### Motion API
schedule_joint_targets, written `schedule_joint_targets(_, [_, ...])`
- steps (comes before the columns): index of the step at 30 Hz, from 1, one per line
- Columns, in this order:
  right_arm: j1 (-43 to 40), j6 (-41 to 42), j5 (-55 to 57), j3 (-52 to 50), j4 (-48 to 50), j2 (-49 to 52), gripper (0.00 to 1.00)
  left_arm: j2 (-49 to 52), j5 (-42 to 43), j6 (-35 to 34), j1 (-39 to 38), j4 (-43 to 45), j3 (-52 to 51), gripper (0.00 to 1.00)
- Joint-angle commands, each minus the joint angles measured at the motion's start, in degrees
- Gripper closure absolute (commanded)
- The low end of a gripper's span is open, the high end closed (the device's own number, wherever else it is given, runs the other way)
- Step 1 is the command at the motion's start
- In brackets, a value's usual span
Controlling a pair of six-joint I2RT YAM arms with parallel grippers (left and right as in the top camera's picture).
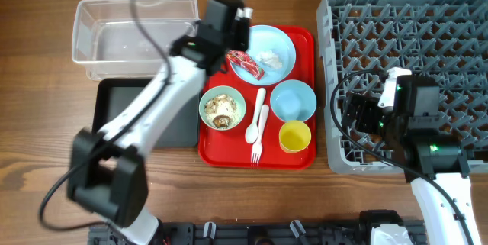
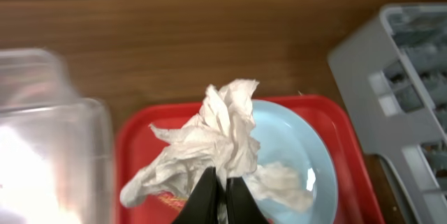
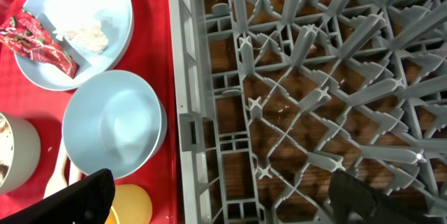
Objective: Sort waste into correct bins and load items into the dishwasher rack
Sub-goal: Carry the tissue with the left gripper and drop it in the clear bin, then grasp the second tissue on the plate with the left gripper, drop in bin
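Thing in hand: a crumpled white tissue piece (image 2: 216, 137), pinched at its bunched middle, hanging over the light blue round plate (image 2: 311, 147).
Left pincer (image 2: 220, 185): closed tight on that tissue, with loose folds flaring out on both sides of the fingers.
Right pincer (image 3: 222, 182): spread wide and holding nothing, poised over the large grey plastic dishwasher rack (image 3: 300, 77).
How it handles: we judge the tissue almost weightless, soft and easily torn. A grip on the bunched core suits it, since a loose flap could rip or slip free.
Plate contents: a second tissue scrap (image 2: 283, 181) and a red crinkled snack wrapper (image 1: 245, 63) lie on it.
Wrapper handling: we expect it to be light, springy and slippery, so a raised fold is the best place to take it.
Clear rectangular plastic tub (image 1: 84, 16): looks empty, and stands just left of the held tissue.
Shallow black rectangular tray (image 1: 114, 100): nothing visible in the part the arm leaves uncovered.
Pale green bowl (image 1: 206, 107): holds beige-brown crumbly food scraps (image 1: 222, 109).
Flat red serving tray (image 1: 306, 39): also carries a light blue bowl (image 1: 293, 100) and a small yellow cup (image 1: 295, 136), both empty, plus a white plastic spoon (image 1: 261, 111) and fork (image 1: 256, 147).
Rack: we see no dishes loaded.
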Motion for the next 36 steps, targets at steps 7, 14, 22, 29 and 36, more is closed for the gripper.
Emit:
schedule_joint_targets(7, [0.1,0.7,1.2,1.3,0.1,0.1,0.0,-0.6,-1.4,-9.0,15.2,-10.7,0.2,0.57])
schedule_joint_targets(14, [0.1,0.8,1.2,1.3,0.1,0.1,0.0,-1.1,9.2,-9.0,14.5,-7.9,0.2,0.0])
schedule_joint_targets(22, [0.1,0.8,1.0,1.3,0.1,0.1,0.0,4.0,11.6,-9.0,2.3,0.5,0.2,0.0])
schedule_joint_targets(29, [0.1,0.8,1.0,1.3,0.1,0.1,0.0,14.2,11.3,-8.8,-4.7,7.6,0.2,0.0])
schedule_joint_targets(36, [0.1,0.8,1.0,1.3,-0.1,0.1,0.0,20.9,11.3,-8.8,-5.9,10.7,0.2,0.01])
